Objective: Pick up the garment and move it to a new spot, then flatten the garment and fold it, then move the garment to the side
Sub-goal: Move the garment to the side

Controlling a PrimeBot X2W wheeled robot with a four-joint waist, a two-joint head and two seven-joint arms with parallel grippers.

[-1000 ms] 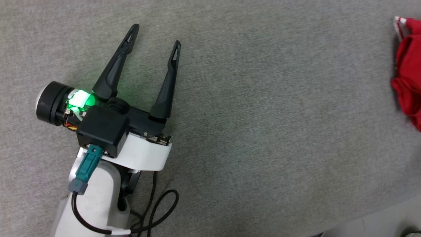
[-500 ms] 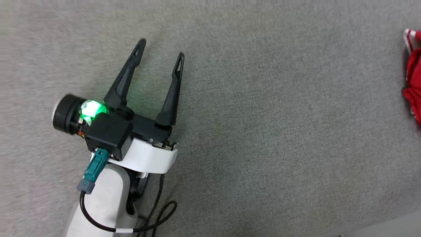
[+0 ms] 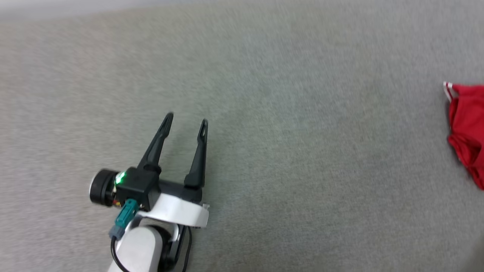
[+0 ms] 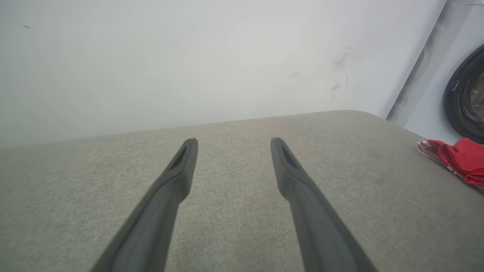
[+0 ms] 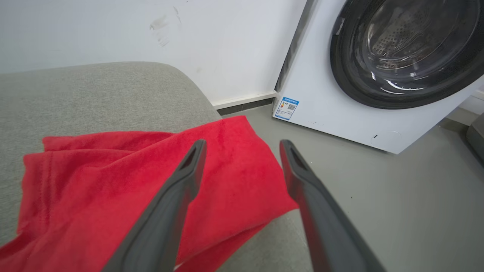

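Grey fabric pad (image 3: 302,151) fills most of the head view; the right wrist view shows a white wall (image 4: 189,56) behind it and a front-loader washing machine (image 5: 378,75) standing on the floor (image 5: 378,196) just past the pad's corner.

So the garment (image 3: 467,128) is way out at 3 o'clock in the head view, bunched up right at the pad's edge. From the right wrist view, one red corner looks like it's hanging over the edge toward the floor. That's my worry: cloth draped over a rounded edge tends to creep, and the overhang could drag the whole thing off. It's also more of a loose pile than a tidy fold, so any nudge would probably undo it.

Second thing: the right gripper (image 5: 242,143) is right over the shirt. Its fingers are spread wide with nothing between them. The finger at 7 o'clock in that view crosses in front of the fabric, and I honestly can't tell if it's touching. If it is, pulling away could snag the cloth.

Left gripper (image 3: 186,118) sits at 7 o'clock in the head view, also spread wide, holding nothing, over bare pad and well apart from the shirt.
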